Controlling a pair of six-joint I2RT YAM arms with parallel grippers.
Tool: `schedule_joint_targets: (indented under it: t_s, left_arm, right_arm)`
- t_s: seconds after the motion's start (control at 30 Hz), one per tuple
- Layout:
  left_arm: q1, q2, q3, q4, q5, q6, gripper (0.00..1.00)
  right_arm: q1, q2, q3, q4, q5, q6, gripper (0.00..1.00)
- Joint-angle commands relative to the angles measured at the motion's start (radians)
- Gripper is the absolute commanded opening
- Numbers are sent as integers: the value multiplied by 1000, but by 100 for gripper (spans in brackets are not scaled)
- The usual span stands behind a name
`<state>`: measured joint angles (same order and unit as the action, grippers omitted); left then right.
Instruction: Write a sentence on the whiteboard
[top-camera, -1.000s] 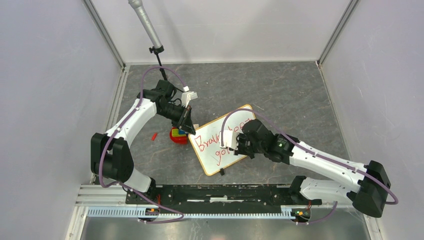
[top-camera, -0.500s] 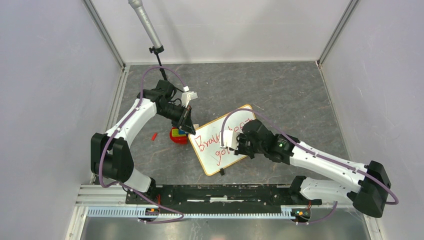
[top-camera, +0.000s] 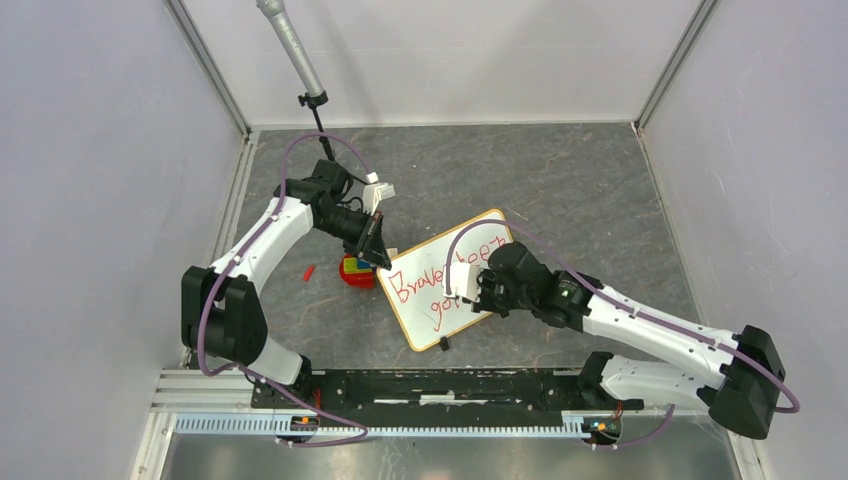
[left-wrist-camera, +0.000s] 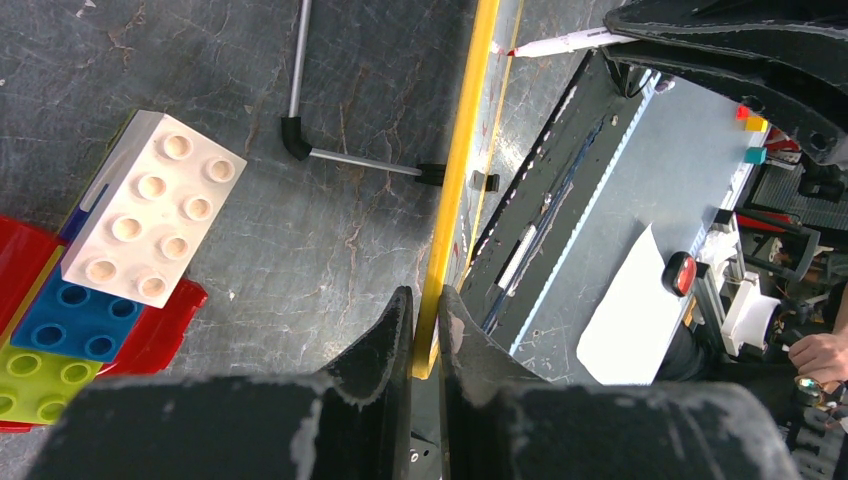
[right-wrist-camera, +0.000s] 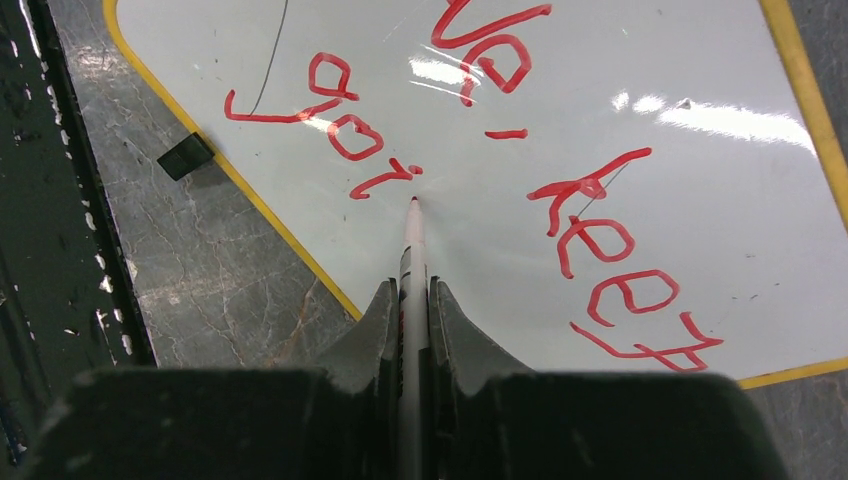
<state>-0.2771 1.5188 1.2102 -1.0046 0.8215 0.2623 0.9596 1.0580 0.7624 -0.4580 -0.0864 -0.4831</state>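
The whiteboard (top-camera: 440, 300) lies tilted on the grey floor, with a thin yellow-orange frame (right-wrist-camera: 280, 225). Red lettering (right-wrist-camera: 600, 240) on it reads "Brave, keep" and below it "goi" (right-wrist-camera: 330, 130). My left gripper (left-wrist-camera: 427, 310) is shut on the board's frame edge (left-wrist-camera: 455, 190) at its left corner (top-camera: 383, 262). My right gripper (right-wrist-camera: 412, 300) is shut on a white marker pen (right-wrist-camera: 411, 260); its red tip is just off the board, right of the "i". The right gripper sits over the board's middle (top-camera: 470, 285).
A red tray (top-camera: 356, 272) with blue, green and white toy bricks (left-wrist-camera: 150, 220) stands just left of the board. A small red cap (top-camera: 309, 271) lies farther left. A grey pole with black clamps (top-camera: 295, 55) rises at the back. A black clip foot (right-wrist-camera: 185, 157) sits at the board's edge.
The right arm has shifted very slightly with the pen just off the board. The left arm and the board have not moved.
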Motion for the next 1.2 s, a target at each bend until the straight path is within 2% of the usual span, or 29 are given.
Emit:
schedule_joint_targets:
  t_s: [0.0, 0.63, 1.17]
  left_arm:
    - [-2, -5, -8, 43, -58, 16, 2]
    - [-1, -4, -8, 43, -59, 17, 3]
    - [-1, -2, -6, 44, -58, 15, 2]
  right_arm:
    - [-4, 17, -9, 37, 6, 14, 0]
    - [2, 10, -26, 10, -15, -7, 0]
    - [-36, -16, 11, 74, 64, 54, 0]
